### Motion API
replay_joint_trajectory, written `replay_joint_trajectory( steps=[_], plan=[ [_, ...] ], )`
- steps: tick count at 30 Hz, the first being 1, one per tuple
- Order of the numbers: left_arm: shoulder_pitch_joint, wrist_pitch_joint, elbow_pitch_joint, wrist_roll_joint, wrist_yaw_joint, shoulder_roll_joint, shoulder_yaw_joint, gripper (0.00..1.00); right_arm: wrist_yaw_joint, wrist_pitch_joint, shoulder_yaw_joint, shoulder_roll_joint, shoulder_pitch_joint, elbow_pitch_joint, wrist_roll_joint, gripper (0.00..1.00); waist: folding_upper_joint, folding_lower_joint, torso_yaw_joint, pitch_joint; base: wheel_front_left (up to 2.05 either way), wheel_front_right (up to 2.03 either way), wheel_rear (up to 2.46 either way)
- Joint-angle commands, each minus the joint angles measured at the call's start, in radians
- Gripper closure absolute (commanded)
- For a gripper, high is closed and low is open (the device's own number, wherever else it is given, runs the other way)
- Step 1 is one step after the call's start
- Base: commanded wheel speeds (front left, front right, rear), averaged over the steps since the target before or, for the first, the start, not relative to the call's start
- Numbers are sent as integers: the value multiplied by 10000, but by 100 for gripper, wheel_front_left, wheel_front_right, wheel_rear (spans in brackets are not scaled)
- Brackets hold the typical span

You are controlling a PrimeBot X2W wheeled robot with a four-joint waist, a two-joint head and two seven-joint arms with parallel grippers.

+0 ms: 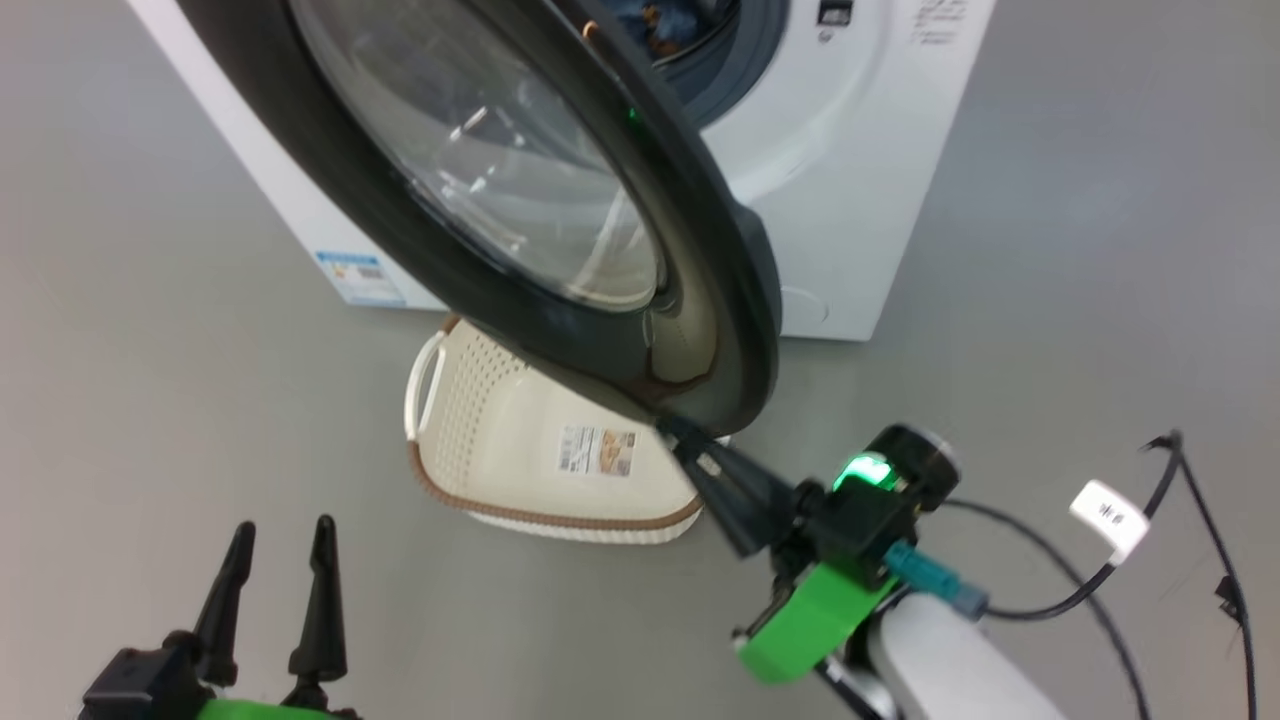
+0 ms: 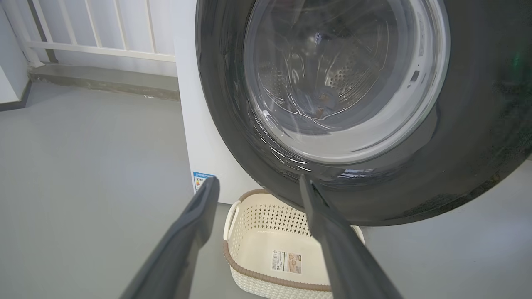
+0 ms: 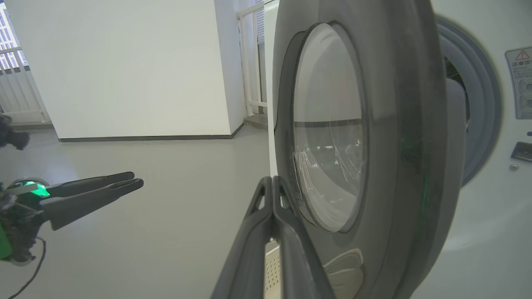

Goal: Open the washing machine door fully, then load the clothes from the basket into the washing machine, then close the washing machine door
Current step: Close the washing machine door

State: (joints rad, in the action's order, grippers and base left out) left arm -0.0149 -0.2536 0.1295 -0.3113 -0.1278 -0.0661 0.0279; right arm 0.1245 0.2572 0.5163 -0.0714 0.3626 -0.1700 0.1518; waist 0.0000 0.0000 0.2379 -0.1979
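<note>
the washing machine (image 1: 850,200) is the big fixed lump here, nothing to be budged. its door (image 1: 735,290) is seen swung about halfway out from the machine's front. it's judged stiff, weighty on the hinge and glossy, so slipping is likely. best pushed flat on the black rim, not the glass bowl. the basket (image 1: 520,440) sits empty just in front of the machine, under the door. the clothes (image 1: 655,30) are glimpsed inside the machine's drum. the right gripper (image 1: 690,445) is pressed together, tips against the door's lower rim. the left gripper (image 1: 283,530) is spread apart, well out from the machine.
</note>
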Motion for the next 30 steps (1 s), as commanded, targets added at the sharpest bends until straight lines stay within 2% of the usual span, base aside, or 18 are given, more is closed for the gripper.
replay_joint_trajectory(
  steps=[1, 18, 30],
  plan=[
    [-407, -82, -231, -121, -29, -269, -222, 0, 62, 46, -55, 205, 304, 166, -85, 100, 0, 0, 352, -494, 0, 0, 0],
    [-1123, -82, 53, -742, -29, -539, 539, 0, 62, 46, -1711, 211, 1762, -375, 323, 100, 0, 0, 311, -1494, 0, 0, 0],
    [-1854, -82, -33, -1131, -29, -665, 1112, 0, 62, 46, -2800, 211, 4139, -1207, 372, 100, 0, 0, 572, -2692, 0, 0, 0]
  ],
)
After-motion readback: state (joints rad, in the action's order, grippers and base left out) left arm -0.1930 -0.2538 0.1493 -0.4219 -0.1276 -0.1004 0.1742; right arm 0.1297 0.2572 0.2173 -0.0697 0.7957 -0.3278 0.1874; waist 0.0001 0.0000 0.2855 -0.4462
